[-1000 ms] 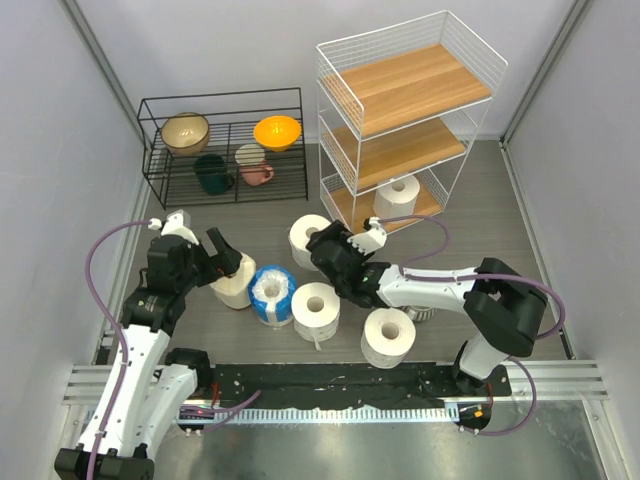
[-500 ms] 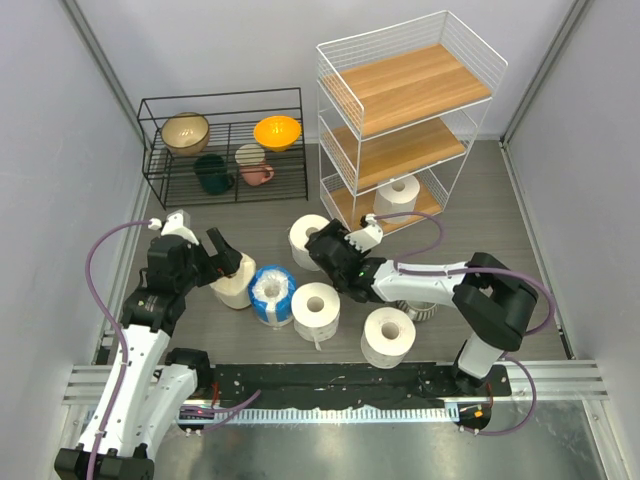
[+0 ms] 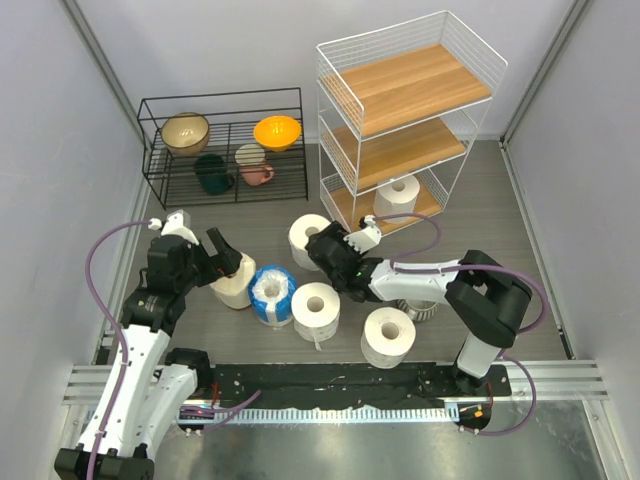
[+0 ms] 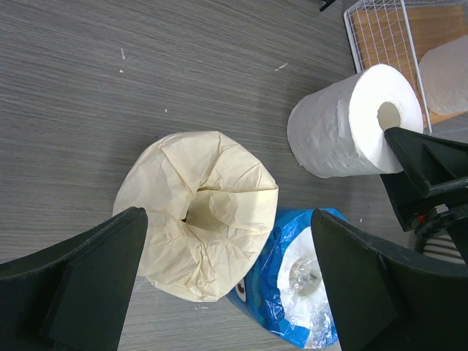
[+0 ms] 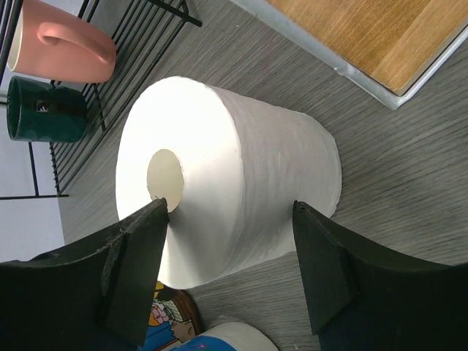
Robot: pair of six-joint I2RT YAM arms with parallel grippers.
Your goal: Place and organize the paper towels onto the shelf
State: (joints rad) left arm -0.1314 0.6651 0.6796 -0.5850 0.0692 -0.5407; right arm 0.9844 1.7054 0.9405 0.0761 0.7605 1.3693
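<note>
Five paper towel rolls (image 3: 316, 305) upright before the white wire shelf (image 3: 420, 85), sixth roll (image 3: 403, 192) on its bottom board

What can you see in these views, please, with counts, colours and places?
shelf: one, white wire with wooden boards, back right.
paper towels: six; four white, one cream, one blue-wrapped; one white on the shelf's bottom board, five on the table.
rack: one, black wire, back left.
bowls: two, beige and orange, in rack.
mugs: two, green and pink, in rack.
left hand: open over cream roll.
right hand: fingers flanking a white roll, grip unclear.
</note>
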